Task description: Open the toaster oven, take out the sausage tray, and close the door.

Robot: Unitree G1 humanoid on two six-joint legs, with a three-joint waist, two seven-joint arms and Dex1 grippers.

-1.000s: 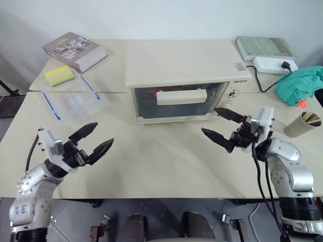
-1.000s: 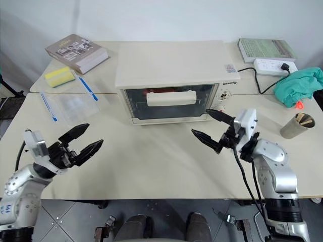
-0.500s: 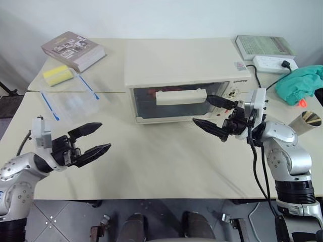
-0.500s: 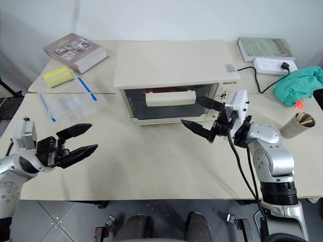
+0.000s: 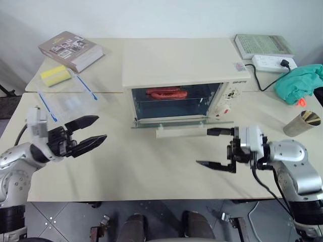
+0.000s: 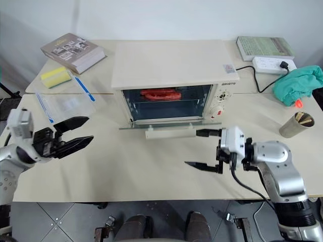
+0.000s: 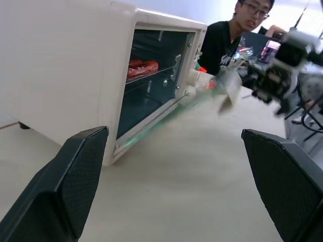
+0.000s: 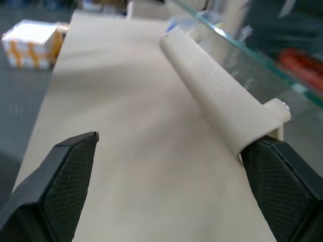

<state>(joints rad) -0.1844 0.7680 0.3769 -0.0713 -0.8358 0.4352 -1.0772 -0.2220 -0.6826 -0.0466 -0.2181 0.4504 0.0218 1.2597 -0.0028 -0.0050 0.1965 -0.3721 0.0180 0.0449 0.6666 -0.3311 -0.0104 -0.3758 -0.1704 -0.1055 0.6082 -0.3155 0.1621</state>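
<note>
Two cream counter (image 5: 151,166) surfaces butt together and carry everything. Largest on them is the toaster oven (image 5: 181,65), cream-white and boxy, set toward the back at the middle, with round knobs and a red button on its right front. Its door (image 5: 182,123) lies folded down and open, the glass panel about level just above the counter, and the wide cream bar handle (image 5: 181,132) runs along its front edge. Inside the cavity the sausage tray (image 5: 169,98) sits on its rack level with red sausages (image 5: 166,93) on it, well behind the open door. At the back left lies a book (image 5: 70,50), with a yellow sponge (image 5: 54,75) just in front of it and a clear plastic bag with blue strips (image 5: 70,103) nearer. At the back right sit a second book (image 5: 263,46), a white power strip (image 5: 275,63) and a teal cloth (image 5: 300,83), with a metal cup (image 5: 302,123) further forward. The right pincer (image 5: 216,147) hangs in front of the door's right end, spread wide and grasping nothing, its upper finger just beside the handle's end. The left pincer (image 5: 87,132) hovers over the counter's left part, well apart from the oven, likewise released and empty. In the left wrist view a person (image 7: 227,35) in a dark top sits beyond the oven.
</note>
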